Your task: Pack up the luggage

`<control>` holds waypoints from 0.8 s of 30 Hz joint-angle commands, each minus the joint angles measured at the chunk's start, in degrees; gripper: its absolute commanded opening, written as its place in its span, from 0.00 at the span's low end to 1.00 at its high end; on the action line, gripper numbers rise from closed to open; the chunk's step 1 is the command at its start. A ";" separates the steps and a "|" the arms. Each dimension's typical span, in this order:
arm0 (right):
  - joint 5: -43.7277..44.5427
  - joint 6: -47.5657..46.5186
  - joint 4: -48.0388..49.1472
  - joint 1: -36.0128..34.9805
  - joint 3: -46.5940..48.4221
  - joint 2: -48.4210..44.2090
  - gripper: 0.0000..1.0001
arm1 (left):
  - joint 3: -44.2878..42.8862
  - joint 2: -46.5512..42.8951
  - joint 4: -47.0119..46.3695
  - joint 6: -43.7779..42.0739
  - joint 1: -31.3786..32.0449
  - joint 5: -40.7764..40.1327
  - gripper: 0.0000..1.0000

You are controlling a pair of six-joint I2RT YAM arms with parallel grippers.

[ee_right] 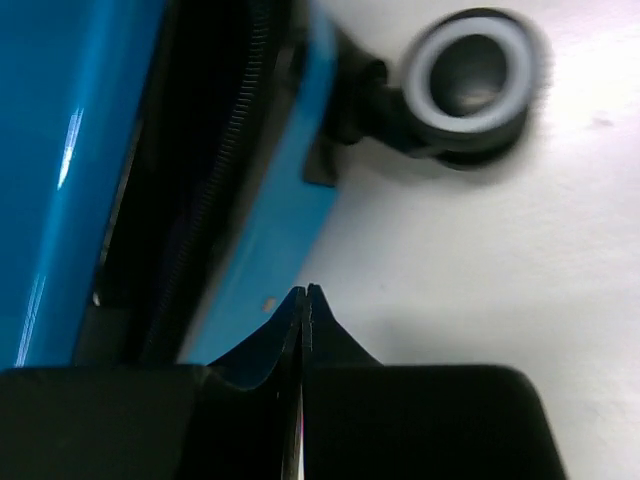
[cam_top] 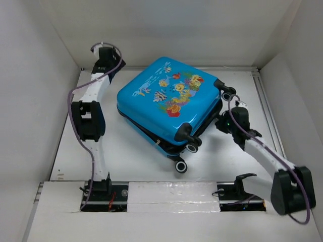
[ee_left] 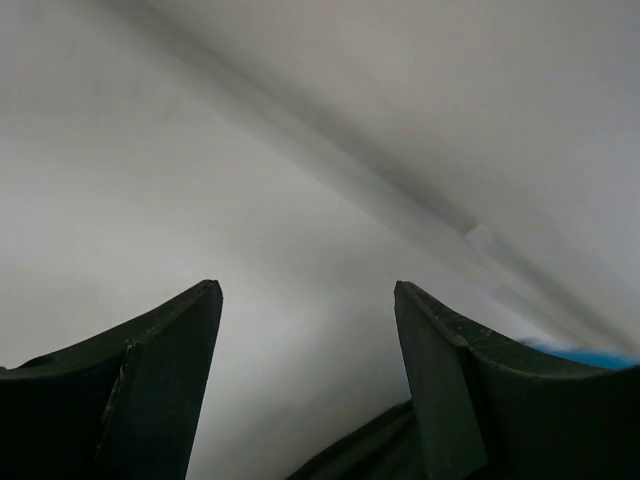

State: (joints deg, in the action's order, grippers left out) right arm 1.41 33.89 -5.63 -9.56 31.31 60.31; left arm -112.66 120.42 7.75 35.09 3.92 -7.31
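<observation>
The luggage (cam_top: 169,101) is a bright-blue hard-shell suitcase with a fish-and-coral print on its top face. It lies flat mid-table with the lid nearly down, a dark gap along its near edge and black caster wheels on its right side. My right gripper (cam_top: 223,122) is shut and empty, its tips right beside the suitcase's lower shell (ee_right: 270,230) near a wheel (ee_right: 468,85). My left gripper (cam_top: 103,53) is open and empty at the far left, raised by the back wall; its fingers (ee_left: 170,380) frame bare white table top.
White walls enclose the table (cam_top: 126,151) on the left, back and right. A raised white ledge (cam_top: 166,194) runs along the near edge by the arm bases. A sliver of blue shell (ee_left: 590,357) shows at the right edge of the left wrist view.
</observation>
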 commanded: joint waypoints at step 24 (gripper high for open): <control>-24.26 -15.95 -21.41 0.86 95.86 59.67 0.68 | 94.49 -87.33 -5.93 22.13 30.18 -16.58 0.62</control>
State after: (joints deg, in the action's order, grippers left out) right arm -15.09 18.00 -21.45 -8.97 122.65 123.68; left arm -15.44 42.59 -5.93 56.55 34.13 -18.68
